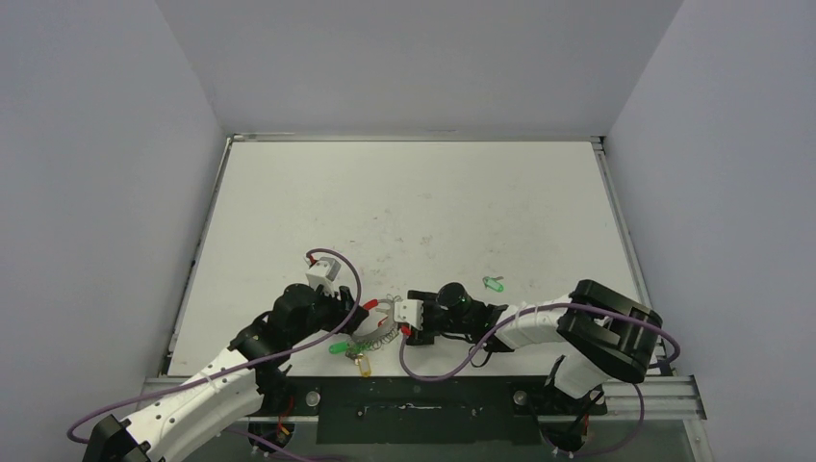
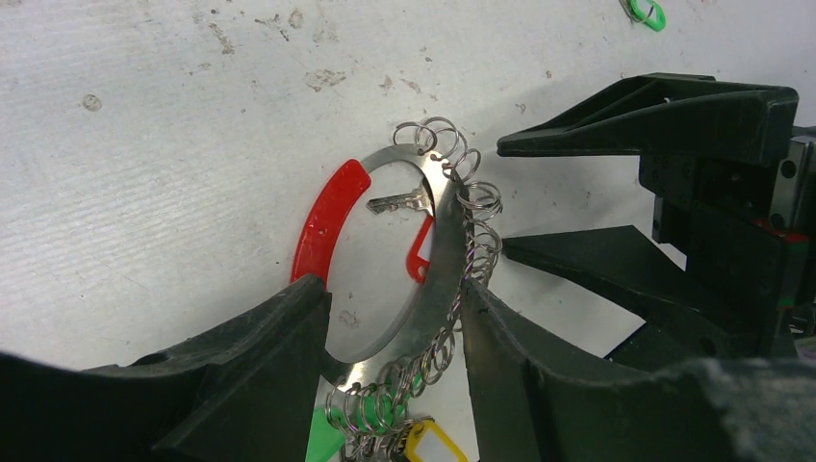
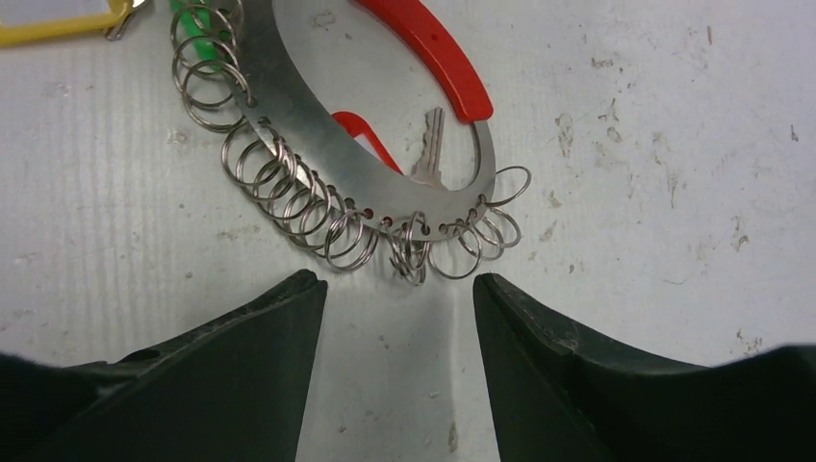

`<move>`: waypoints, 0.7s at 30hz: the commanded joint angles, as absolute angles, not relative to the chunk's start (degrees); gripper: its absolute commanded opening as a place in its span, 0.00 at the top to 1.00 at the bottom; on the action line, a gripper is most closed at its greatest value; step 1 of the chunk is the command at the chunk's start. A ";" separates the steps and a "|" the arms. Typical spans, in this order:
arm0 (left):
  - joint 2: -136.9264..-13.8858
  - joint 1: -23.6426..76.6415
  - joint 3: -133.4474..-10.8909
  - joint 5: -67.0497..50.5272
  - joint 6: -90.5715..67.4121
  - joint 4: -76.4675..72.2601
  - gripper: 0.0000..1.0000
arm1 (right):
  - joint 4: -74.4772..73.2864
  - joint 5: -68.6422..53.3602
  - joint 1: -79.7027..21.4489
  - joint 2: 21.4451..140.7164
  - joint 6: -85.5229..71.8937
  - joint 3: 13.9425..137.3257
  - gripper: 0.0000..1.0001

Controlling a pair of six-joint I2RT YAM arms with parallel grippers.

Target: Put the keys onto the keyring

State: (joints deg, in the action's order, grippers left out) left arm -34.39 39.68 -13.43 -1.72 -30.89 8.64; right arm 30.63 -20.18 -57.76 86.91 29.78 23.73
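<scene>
**Scuffed white table, with the keyring near its front edge**

The left gripper is half open across the keyring's width, one finger at the end of the red segment and the other by the steel band. The right gripper, fingers spread and holding nothing, faces the keyring's small split rings.

Likely risk: closing here could nip several split rings at once, or shove the keyring away from the left gripper.

Count: one keyring and four keys.
- The red key lies inside the keyring.
- A green key and a yellow key lie just beside it.
- A second green key lies well apart from it, on the right arm's side.
</scene>
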 commanded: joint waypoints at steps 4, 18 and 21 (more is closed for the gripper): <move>-33.84 39.73 -14.11 -1.08 -30.94 7.10 0.50 | 32.04 -19.03 -57.75 91.41 35.78 26.96 0.57; -34.08 39.77 -13.82 -4.93 -24.51 2.76 0.50 | 20.28 -25.25 -57.75 88.02 39.22 29.67 1.00; -33.98 39.80 -13.44 -7.51 -21.37 -0.95 0.50 | 18.34 -26.55 -57.77 86.15 38.22 29.79 1.00</move>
